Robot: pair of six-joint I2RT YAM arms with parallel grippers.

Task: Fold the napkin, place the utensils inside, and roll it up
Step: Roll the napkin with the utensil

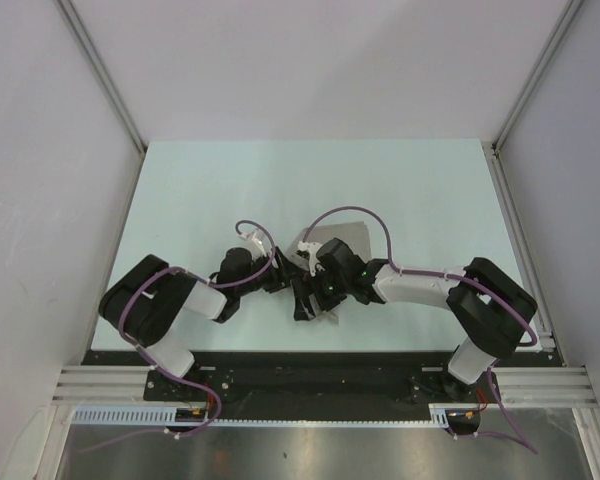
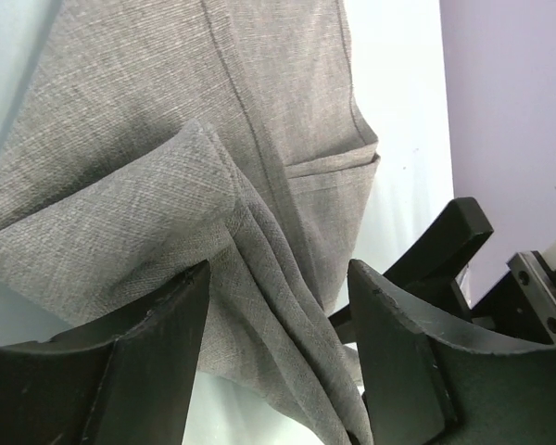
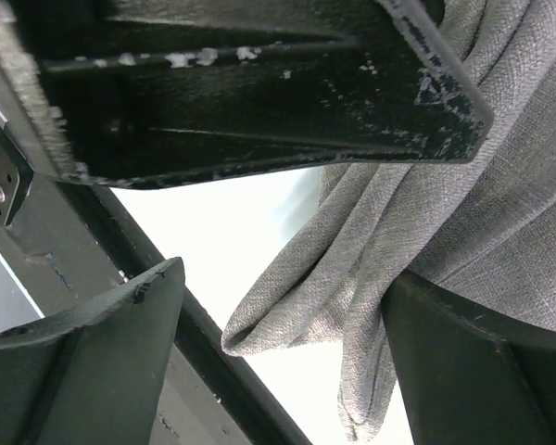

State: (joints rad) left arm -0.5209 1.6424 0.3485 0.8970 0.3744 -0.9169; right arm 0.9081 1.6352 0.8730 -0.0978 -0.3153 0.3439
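Top external view: the light-grey napkin (image 1: 350, 234) lies on the pale counter (image 1: 210, 190). Both arms meet over the napkin's near edge and hide much of it.
Left tool (image 2: 278, 271): part open. A thick fold of the napkin runs through the gap between its two fingers, and they do not squeeze it.
Right tool (image 3: 283, 278): spread wide. A bunch of the napkin hangs in its gap, up against one finger and apart from the other.
Napkin shape: flat with a stitched hem on its far part, and heaped in soft layers at its near edge.
Utensils: none show in any view.
Step in hand: I think this is the folding part, so the job is only just begun.
How to do it well: each tool should close on one corner of the napkin's near edge, not on the whole heap. Take only the top layer. Lift a little, carry that edge across to the napkin's far edge, and lay it down so the edges match.
Watch out: the two tools crowd the same spot at the napkin's near edge and could bump. A grab on too many layers would drag the cloth into a lump.
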